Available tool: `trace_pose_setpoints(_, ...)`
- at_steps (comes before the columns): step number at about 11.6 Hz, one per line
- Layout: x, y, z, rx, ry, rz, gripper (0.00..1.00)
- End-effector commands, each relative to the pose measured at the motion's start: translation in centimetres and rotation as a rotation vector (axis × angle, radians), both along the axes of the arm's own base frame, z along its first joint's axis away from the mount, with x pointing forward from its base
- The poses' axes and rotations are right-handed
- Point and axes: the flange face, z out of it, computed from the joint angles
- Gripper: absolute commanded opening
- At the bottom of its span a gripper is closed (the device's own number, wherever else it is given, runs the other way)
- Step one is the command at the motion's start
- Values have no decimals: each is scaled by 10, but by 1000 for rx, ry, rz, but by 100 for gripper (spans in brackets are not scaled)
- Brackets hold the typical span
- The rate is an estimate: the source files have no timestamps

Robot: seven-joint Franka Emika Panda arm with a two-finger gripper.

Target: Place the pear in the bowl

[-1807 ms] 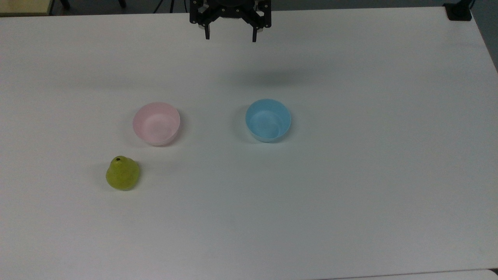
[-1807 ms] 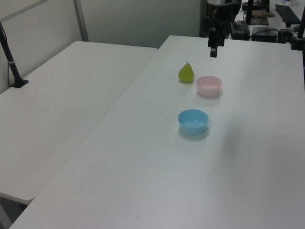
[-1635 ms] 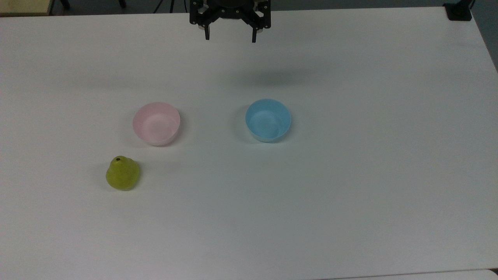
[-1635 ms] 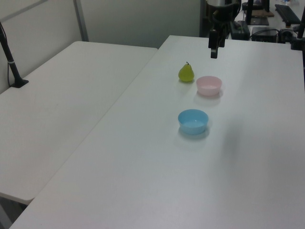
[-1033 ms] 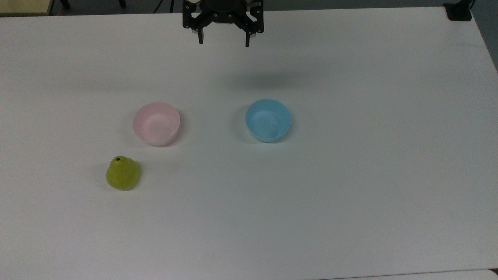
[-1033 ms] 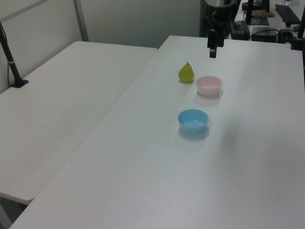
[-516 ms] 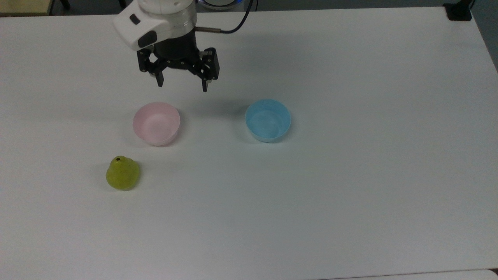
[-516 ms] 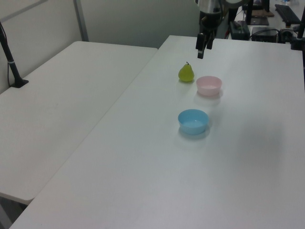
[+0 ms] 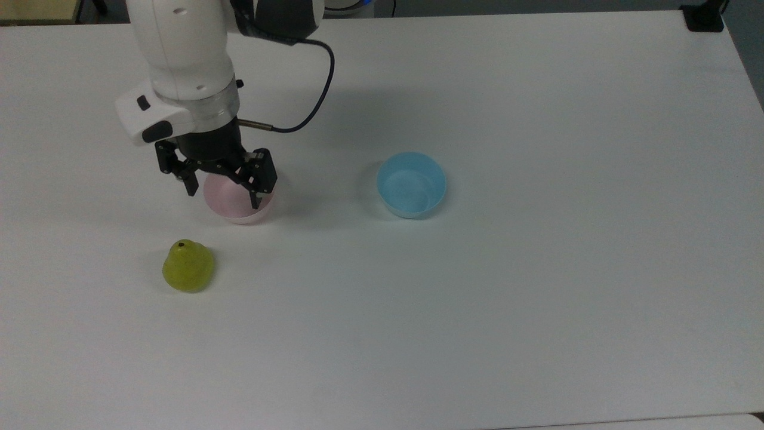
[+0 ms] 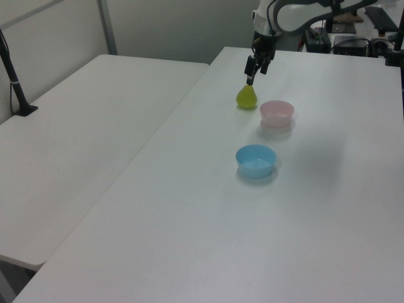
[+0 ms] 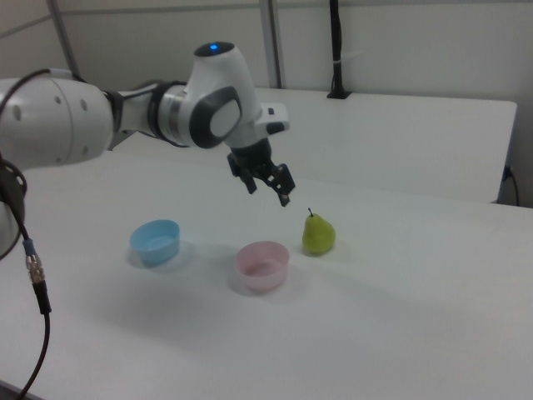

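Top view, left to right: the small yellow-green speckled pear (image 9: pixel 188 267) stands upright on the white table (image 9: pixel 537 298), dark stem spot uppermost, near-left of the pale pink round plastic bowl (image 9: pixel 239 206) and apart from it; the light blue plastic bowl (image 9: pixel 411 184) sits well to the right. My two-finger gripper (image 9: pixel 222 194) hangs above the pink bowl, fingers spread wide, carrying nothing. I judge the rounded pear could tip or roll if one finger reaches it first.
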Motion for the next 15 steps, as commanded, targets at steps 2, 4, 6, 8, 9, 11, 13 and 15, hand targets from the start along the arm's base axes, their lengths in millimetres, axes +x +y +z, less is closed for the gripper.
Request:
trace_pose_setpoints(2,18,-42,-33,-49,-83,-18,100)
trace_pose_setpoints(4,22,-58,-50,-66,-116,-35,100)
trace_pose_setpoints(6,28,-62,-69,-72,-151,-34,100)
trace_pose_setpoints(8,33,-61,-87,-75,-174,-28,100)
trace_pose_setpoints(9,35,-60,-96,-84,-177,-17,100)
trace_pose_setpoints(11,38,-59,-114,-92,-199,-8,99)
trace_pose_setpoints(13,40,-58,-118,-100,-221,2,78)
trace_pose_setpoints(15,40,-59,-115,-101,-223,2,57)
